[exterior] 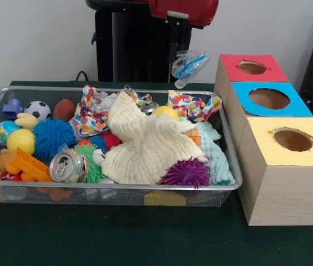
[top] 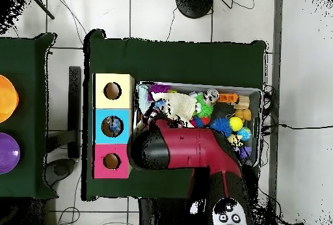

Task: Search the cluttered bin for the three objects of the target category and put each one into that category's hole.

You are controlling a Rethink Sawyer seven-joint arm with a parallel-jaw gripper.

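Front view: dark green table [exterior: 145, 238] before a pale wall [exterior: 34, 39]; end effector [exterior: 183, 62] apparently grips a bottle [exterior: 190, 65].

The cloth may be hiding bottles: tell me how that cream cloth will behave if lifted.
The cream cloth is probably floppy: it lies draped in soft folds across the wire bin. It would likely sag from any pinch point, and may nudge the purple spiky ball resting at its edge.

Even, soft indoor light; faint shadows; mild blur.
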